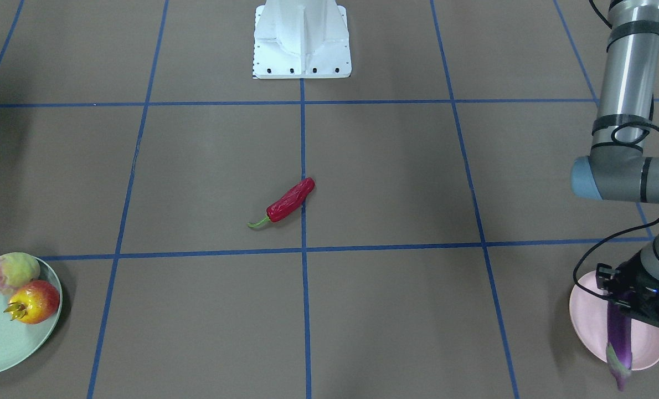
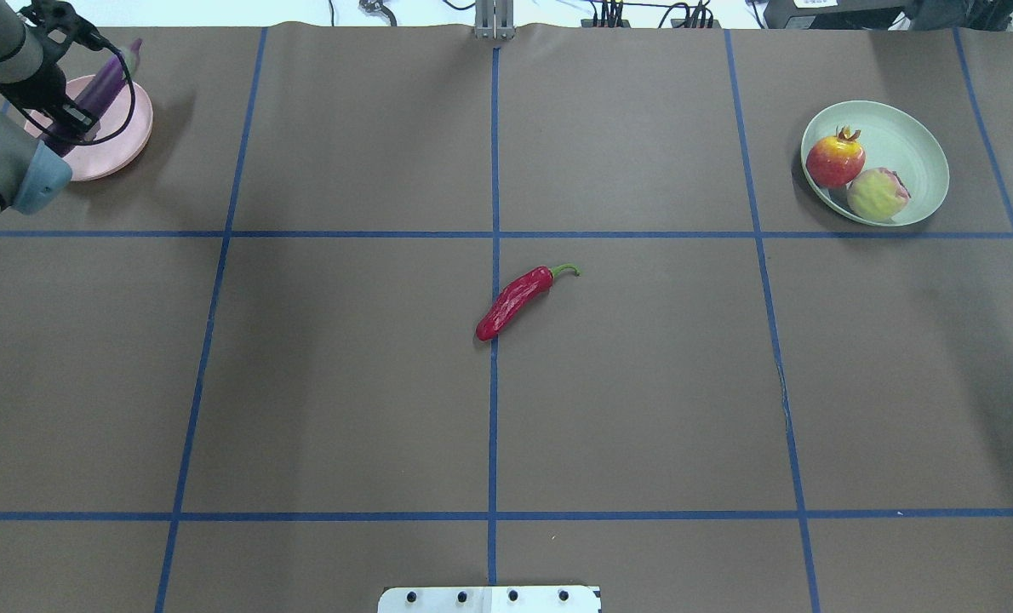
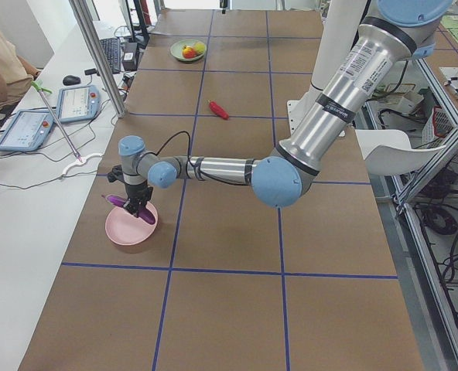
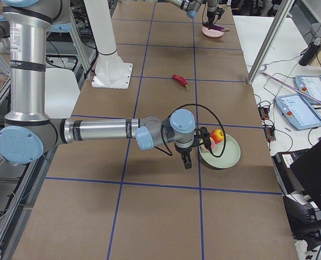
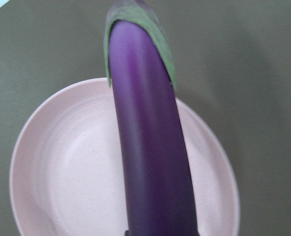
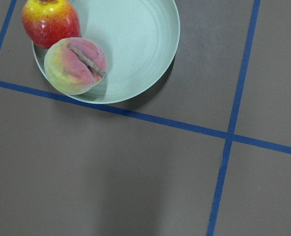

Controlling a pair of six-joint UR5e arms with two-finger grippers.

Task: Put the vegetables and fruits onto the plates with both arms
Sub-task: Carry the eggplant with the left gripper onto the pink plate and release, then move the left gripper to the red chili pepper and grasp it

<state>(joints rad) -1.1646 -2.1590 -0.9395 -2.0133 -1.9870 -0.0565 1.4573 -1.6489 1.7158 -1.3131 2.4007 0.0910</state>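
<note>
Hanging just above the pink plate [image 5: 62, 172], the eggplant [image 5: 150, 162] is clenched at its dark end by the left gripper [image 1: 620, 303]. Its body slants across the dish and its pale green stem end reaches out past the rim on the side away from the robot. From the wrist camera it looks clear of the plate's surface. That plate sits at the far left of the table [image 2: 345, 383].

The chili pepper [image 2: 515, 301] lies by itself in the middle of the table, well apart from both plates. Its blunt tip touches the centre blue tape line [image 2: 493, 170], and its green stem curls to the right.

At the far right stands the green plate [image 2: 915, 145], with the peach [image 2: 875, 194] and the pomegranate [image 2: 833, 160] resting on it, touching each other. They crowd toward its left rim, the pomegranate farther from the robot.

The right gripper [image 4: 186, 161] hangs just beside this plate on the robot's side, over bare table. Only the side camera catches it, so I cannot tell how its jaws stand.
</note>
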